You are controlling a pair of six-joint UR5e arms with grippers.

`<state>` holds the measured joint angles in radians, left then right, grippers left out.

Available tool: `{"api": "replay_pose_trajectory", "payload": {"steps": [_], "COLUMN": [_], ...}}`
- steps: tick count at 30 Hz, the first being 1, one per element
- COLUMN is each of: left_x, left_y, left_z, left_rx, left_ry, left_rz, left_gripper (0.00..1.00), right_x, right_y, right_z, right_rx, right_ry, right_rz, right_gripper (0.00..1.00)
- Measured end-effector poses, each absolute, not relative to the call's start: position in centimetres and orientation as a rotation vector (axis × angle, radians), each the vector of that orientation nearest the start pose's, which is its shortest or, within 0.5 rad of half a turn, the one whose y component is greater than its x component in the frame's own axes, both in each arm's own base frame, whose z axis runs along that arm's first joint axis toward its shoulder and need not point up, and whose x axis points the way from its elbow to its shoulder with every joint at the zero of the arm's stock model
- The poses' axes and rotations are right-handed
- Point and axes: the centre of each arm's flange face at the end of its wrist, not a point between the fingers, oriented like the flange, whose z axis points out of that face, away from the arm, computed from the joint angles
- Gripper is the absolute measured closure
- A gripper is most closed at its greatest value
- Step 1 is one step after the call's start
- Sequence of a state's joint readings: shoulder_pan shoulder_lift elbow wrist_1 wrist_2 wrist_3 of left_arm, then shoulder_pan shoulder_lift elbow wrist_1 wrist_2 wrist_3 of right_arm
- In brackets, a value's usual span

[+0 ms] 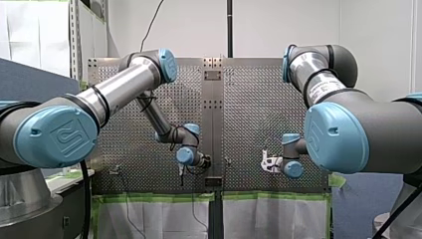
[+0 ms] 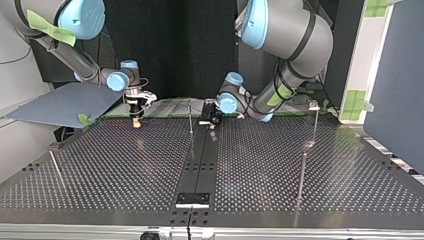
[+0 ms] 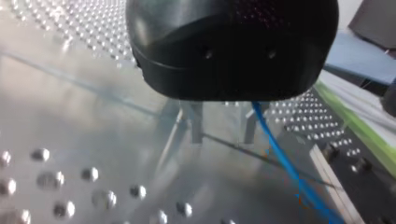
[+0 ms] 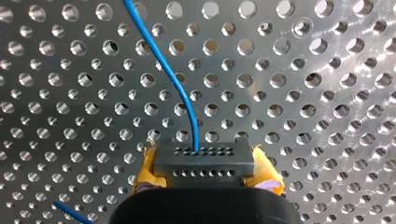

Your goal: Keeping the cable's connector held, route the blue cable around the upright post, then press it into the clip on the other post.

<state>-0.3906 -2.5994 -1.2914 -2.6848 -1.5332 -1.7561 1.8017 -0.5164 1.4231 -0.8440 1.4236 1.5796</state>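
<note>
Two pincers hang low over the perforated counter (image 2: 125,165). Our right pincer (image 4: 205,173) clamps the grey connector (image 4: 204,158) between its yellow pads (image 4: 267,173), and the blue cable (image 4: 173,79) climbs from it across the holes. Our left pincer (image 3: 223,128) has its metal fingers (image 3: 196,126) slightly apart. The cable passes beside one finger, but we cannot tell whether it touches. A white label (image 1: 318,90) on our right arm is too small to read. A thin post (image 2: 302,172) stands at the top view's right, with open counter around it.
</note>
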Motion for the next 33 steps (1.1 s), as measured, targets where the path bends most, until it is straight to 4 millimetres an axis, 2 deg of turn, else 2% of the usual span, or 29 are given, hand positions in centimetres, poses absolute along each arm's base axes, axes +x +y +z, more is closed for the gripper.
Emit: {"api": "replay_pose_trajectory", "payload": {"steps": [1, 2, 3, 4, 9, 15, 23, 33], "left_x": [61.0, 60.9, 60.8, 60.7, 59.7, 57.5, 54.3, 51.4], "left_y": [-40.1, -40.1, -40.1, -40.1, -40.4, -41.1, -41.5, -42.8], "left_z": [-0.9, -0.8, -0.8, -0.9, -1.1, -1.2, 1.1, 4.3], "left_rx": [0.237, 0.247, 0.256, 0.265, 0.304, 0.377, 0.504, 0.509], "left_ry": [1.876, 1.881, 1.886, 1.893, 1.93, 1.979, 1.999, 1.929], "left_rz": [-0.428, -0.421, -0.412, -0.397, -0.328, -0.259, -0.248, -0.411], "left_gripper": [0.27, 0.09, 0.09, 0.0, 0.0, 0.0, 0.0, 0.0], "right_x": [30.5, 30.5, 30.5, 30.5, 30.5, 30.4, 30.4, 30.6], "right_y": [-65.1, -65.1, -65.0, -65.0, -64.9, -64.7, -64.6, -64.7], "right_z": [-4.2, -4.2, -4.3, -4.3, -4.4, -4.5, -4.6, -4.3], "right_rx": [1.532, 1.533, 1.535, 1.537, 1.547, 1.561, 1.574, 1.575], "right_ry": [-1.06, -1.06, -1.062, -1.063, -1.068, -1.072, -1.071, -1.065], "right_rz": [1.455, 1.455, 1.453, 1.452, 1.445, 1.43, 1.416, 1.417], "right_gripper": [1.0, 1.0, 1.0, 1.0, 1.0, 1.0, 1.0, 1.0]}}
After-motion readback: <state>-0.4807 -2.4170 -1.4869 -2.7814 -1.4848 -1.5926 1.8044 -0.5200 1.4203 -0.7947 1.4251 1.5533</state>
